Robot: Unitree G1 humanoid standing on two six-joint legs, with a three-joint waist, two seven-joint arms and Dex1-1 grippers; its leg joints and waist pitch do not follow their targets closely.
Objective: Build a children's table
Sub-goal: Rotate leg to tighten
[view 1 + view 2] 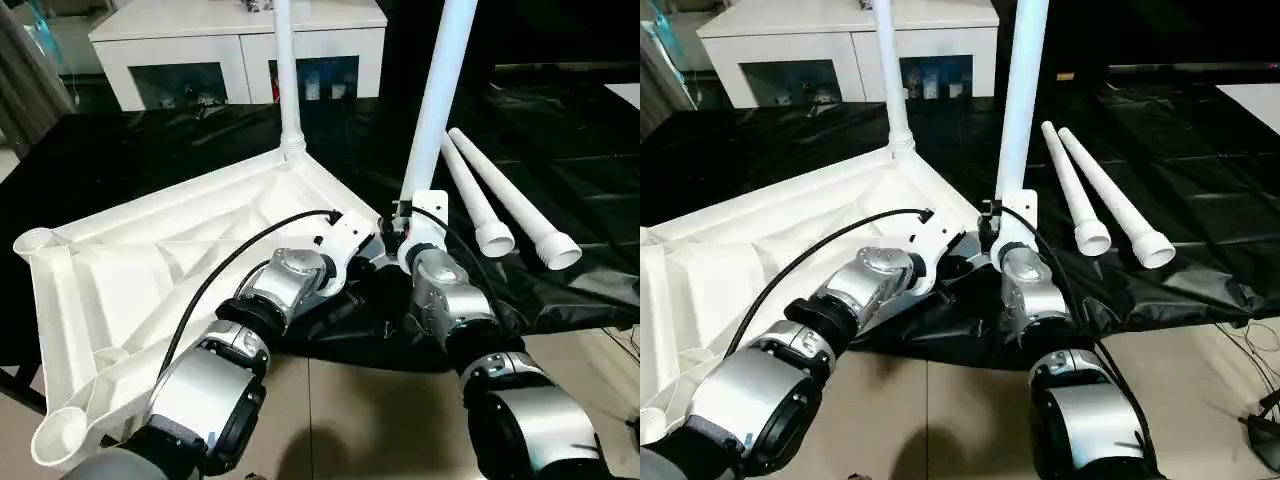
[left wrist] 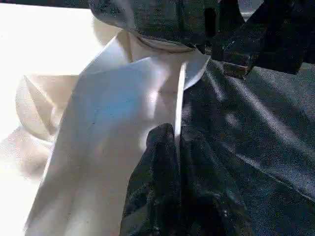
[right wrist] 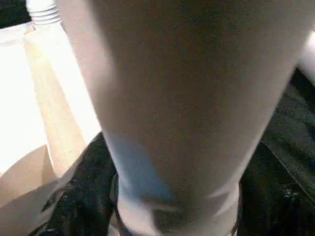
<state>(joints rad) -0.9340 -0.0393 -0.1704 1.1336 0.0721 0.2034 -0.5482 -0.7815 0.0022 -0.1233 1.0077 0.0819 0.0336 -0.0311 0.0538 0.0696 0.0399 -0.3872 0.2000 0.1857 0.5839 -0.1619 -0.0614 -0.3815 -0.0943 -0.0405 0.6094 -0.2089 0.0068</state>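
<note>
The left gripper (image 2: 174, 147) is pinching the thin rim of the white tabletop (image 1: 150, 260) at its near corner, its black fingers (image 2: 157, 162) pressed together on the edge. The right gripper (image 3: 172, 216) is standing spread around the lower end of a white table leg (image 1: 440, 90), which is rising upright from that same corner, close against the camera on that wrist. The tabletop is lying upside down, ribbed underside up, partly on the black sheet (image 1: 560, 150) and partly overhanging the floor, with open round sockets (image 1: 60, 435) showing at the two corners nearest the left arm. A second leg (image 1: 285, 60) is already standing upright in the far corner socket. Two more legs (image 1: 515, 200) are lying side by side on the black sheet, well apart from the tabletop, flared ends toward the robot. A white cabinet (image 1: 240, 50) with glass doors is standing behind.
</note>
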